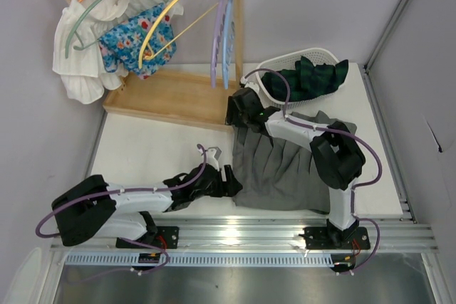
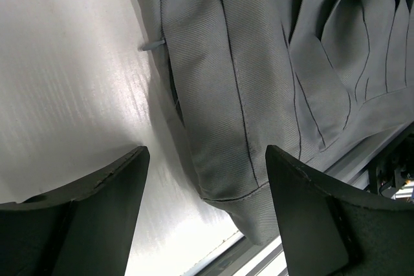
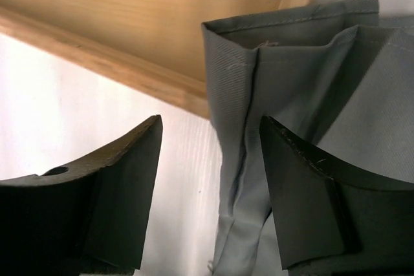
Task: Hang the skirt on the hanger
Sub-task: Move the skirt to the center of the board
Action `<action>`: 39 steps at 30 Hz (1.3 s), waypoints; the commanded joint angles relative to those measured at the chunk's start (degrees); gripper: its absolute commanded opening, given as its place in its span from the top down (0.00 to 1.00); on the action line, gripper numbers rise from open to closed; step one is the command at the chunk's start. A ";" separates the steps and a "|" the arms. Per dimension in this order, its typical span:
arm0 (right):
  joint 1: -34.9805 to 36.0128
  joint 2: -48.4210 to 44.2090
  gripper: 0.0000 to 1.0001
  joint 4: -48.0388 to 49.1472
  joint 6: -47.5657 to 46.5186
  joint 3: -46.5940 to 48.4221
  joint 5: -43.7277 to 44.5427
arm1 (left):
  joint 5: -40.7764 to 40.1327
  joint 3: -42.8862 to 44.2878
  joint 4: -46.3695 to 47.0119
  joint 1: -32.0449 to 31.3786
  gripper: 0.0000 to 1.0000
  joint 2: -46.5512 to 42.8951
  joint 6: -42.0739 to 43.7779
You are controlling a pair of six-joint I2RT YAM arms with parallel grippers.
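A grey pleated skirt [image 1: 278, 165] lies flat on the white table, right of centre. My left gripper [image 1: 229, 181] is open at the skirt's near-left corner. In the left wrist view that hemmed corner [image 2: 233, 179] lies between the spread fingers of the left gripper [image 2: 206, 153]. My right gripper [image 1: 239, 115] is open at the skirt's far-left corner, beside the wooden rack base. In the right wrist view the folded skirt edge [image 3: 239, 95] sits just ahead of the right gripper's [image 3: 210, 119] open jaws. An empty yellow hanger [image 1: 171, 19] and purple and blue hangers [image 1: 222, 33] hang on the rack.
The wooden rack base [image 1: 171, 94] stands at the back left, with a white garment [image 1: 78, 62] and a floral one [image 1: 132, 40] hanging above it. A white basket [image 1: 299, 55] holding dark green plaid cloth sits at the back right. A metal rail [image 1: 242, 229] runs along the near edge.
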 commanded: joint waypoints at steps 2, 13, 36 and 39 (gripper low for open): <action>0.60 2.07 0.36 -0.72 -1.55 3.12 6.35 | -0.69 0.53 4.28 -1.02 0.22 1.18 -0.87; 0.60 1.64 1.00 -1.07 -3.83 5.23 8.11 | -1.39 4.05 4.11 -2.25 0.53 7.86 -1.40; -5.46 -16.46 1.00 2.36 -0.58 -3.72 1.78 | -14.49 13.54 -22.08 0.75 1.00 -15.69 27.59; -8.18 -22.70 1.00 0.60 0.39 -9.78 0.90 | -13.52 16.17 -22.17 -2.33 1.00 -13.06 30.50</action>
